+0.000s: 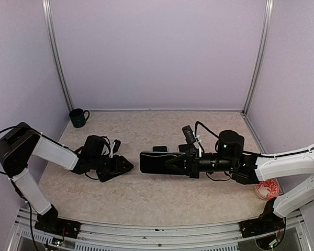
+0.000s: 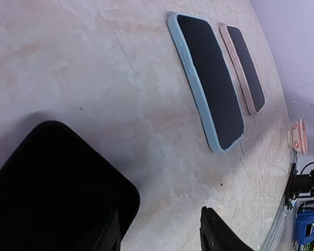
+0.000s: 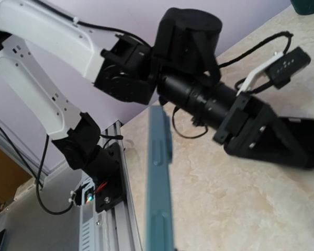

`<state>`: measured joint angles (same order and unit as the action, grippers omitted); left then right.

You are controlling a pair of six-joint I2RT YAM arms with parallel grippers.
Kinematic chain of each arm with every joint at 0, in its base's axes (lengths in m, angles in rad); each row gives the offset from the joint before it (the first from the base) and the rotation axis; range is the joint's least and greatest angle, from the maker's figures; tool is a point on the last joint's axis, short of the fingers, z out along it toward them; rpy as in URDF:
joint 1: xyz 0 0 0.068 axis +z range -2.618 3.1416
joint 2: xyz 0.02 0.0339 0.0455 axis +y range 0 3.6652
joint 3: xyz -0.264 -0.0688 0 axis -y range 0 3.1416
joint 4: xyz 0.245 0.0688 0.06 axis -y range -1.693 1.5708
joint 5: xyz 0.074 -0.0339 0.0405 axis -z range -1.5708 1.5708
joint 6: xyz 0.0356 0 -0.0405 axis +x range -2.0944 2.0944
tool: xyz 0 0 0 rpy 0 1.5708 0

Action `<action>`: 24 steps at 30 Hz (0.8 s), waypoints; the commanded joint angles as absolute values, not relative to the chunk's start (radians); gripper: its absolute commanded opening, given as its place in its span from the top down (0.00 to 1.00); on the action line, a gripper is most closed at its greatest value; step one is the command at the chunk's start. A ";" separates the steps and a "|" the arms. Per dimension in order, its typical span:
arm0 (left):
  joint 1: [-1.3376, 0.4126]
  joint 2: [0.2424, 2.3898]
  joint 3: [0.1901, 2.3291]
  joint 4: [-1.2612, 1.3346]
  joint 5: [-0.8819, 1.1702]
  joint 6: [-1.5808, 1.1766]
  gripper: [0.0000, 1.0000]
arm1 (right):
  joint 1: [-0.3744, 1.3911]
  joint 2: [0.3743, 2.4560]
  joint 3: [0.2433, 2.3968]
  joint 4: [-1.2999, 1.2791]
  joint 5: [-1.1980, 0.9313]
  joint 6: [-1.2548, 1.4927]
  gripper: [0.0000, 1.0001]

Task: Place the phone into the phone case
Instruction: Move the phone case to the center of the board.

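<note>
The phone case (image 3: 159,172) is blue-grey with side button bumps and stands edge-on in the middle of the right wrist view. My right gripper (image 1: 170,163) is shut on it at the table's middle, where the phone case (image 1: 152,162) looks like a dark slab. The left wrist view shows another, light-blue-edged slab flat with a dark face; I cannot tell whether a phone is in it. My left gripper (image 2: 159,217) hangs low over the table, open, with bare table between its fingers. A black flat slab (image 2: 47,188) with a rounded corner lies against its left finger.
A pink-edged slab with a dark face (image 2: 243,68) lies just beyond the light-blue-edged slab. A small red-patterned bowl (image 1: 267,188) sits near the right arm's base. A dark green mug (image 1: 78,117) stands at the back left corner. Walls close in three sides.
</note>
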<state>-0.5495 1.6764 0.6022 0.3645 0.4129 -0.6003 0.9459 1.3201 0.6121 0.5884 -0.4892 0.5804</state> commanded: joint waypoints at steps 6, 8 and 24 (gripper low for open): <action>-0.638 1.533 0.542 0.322 0.539 -0.589 0.49 | 0.928 1.273 0.614 0.657 -0.508 0.572 1.00; -0.663 1.502 0.531 0.309 0.548 -0.587 0.49 | 0.928 1.271 0.614 0.654 -0.510 0.571 1.00; -0.638 1.020 0.430 -0.029 -0.056 -0.903 0.33 | 0.919 1.261 0.613 0.649 -0.504 0.576 1.00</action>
<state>-0.6491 1.0588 0.4522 0.1272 0.1276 -0.7979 0.9272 1.3022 0.6117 0.5884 -0.4953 0.5777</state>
